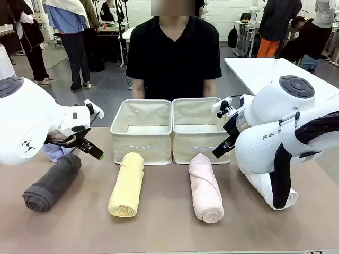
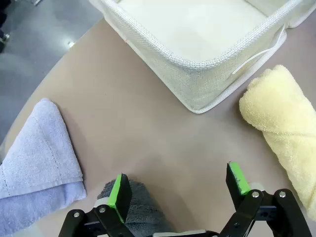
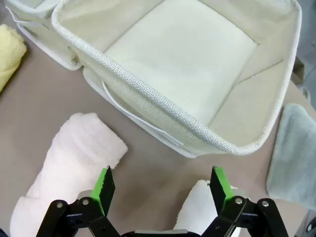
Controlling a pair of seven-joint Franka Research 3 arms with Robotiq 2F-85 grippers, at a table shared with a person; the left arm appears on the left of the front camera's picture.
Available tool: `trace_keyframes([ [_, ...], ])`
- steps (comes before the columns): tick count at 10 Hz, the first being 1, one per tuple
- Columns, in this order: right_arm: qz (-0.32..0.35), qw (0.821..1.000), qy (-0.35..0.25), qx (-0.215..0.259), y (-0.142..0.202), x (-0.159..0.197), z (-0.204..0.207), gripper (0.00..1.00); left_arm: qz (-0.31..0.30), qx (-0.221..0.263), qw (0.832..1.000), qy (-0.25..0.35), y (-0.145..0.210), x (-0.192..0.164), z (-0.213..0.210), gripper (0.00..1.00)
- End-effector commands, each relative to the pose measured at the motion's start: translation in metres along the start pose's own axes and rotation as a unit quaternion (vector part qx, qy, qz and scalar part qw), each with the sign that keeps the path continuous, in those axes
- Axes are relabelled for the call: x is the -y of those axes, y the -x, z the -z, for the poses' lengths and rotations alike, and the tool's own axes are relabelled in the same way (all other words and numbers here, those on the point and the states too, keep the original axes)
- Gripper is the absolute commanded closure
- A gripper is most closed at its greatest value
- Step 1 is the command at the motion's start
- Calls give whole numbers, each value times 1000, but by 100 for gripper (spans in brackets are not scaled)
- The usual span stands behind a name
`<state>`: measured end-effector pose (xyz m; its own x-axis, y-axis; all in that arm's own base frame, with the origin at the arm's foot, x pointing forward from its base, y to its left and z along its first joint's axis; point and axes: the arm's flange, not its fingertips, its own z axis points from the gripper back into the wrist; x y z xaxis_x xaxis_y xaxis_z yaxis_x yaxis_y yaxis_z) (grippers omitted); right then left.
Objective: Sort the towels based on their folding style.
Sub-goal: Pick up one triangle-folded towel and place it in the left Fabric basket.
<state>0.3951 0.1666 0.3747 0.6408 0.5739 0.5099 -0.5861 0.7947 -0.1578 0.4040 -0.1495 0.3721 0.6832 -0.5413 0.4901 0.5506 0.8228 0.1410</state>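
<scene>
White arms (image 1: 32, 116); black cable (image 1: 279, 174); black, green-padded grippers (image 2: 177, 180) (image 3: 161, 181).

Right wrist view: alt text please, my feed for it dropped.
The right tool hangs open over the table, facing an empty beige bin. A pink rolled towel lies below one finger, a white towel below the other. A grey-green towel sits at the right edge, a yellow towel top left.

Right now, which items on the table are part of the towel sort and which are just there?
Job:
dark grey roll, yellow roll, pink roll, white roll, light blue fold, grey-green fold.

Not being sorted:
left bin, right bin; both beige and empty, likely the destinations.
</scene>
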Motion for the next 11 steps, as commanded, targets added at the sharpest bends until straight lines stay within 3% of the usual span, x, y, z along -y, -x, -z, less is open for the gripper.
trace_keyframes([
  [1,0,1000,0,0,0,0,0,0,0,0,1000,0,0,0,0,0],
  [11,0,1000,0,0,0,0,0,0,0,0,1000,0,0,0,0,0],
])
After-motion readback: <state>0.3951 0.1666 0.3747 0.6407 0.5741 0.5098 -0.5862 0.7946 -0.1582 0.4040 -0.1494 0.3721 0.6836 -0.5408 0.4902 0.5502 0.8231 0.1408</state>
